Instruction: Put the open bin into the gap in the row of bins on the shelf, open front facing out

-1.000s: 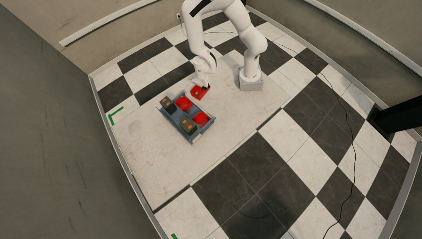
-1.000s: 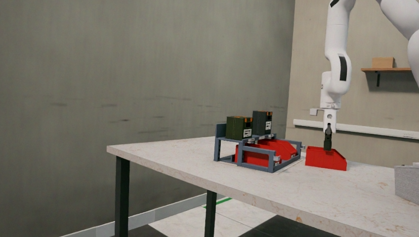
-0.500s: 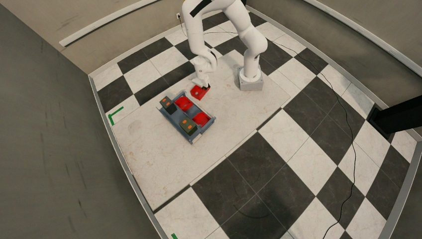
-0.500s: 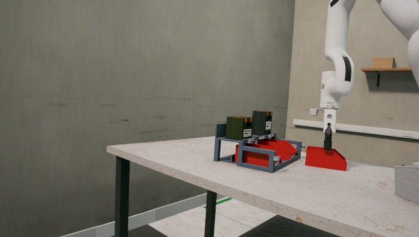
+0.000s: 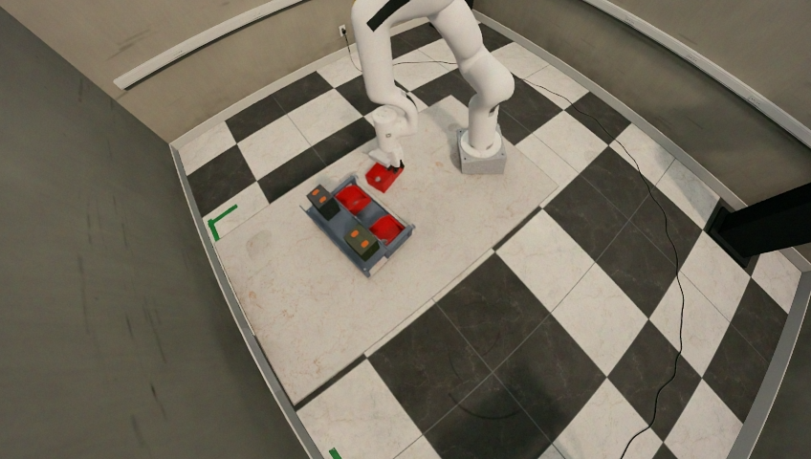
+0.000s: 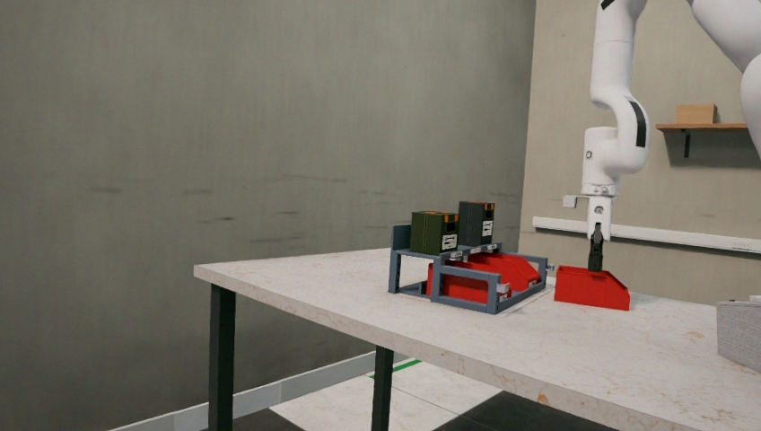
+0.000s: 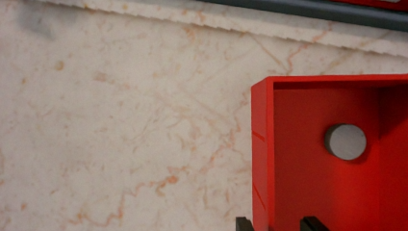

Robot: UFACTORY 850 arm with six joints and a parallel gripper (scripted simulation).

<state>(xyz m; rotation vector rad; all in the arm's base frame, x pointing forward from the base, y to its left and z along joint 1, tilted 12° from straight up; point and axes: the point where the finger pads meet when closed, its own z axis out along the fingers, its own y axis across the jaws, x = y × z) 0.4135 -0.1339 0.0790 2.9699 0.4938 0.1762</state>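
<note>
Marble tabletop (image 5: 455, 227) (image 6: 330, 288) (image 7: 120, 120) — hand (image 5: 394, 166) (image 6: 595, 269) (image 7: 276, 224) pointing down.

Over the last second my wrist (image 5: 405, 118) (image 6: 625, 146) has turned on my arm: in the exterior view, its bulging side and black stripe (image 6: 638, 123) have swung a little to the picture's right.
</note>
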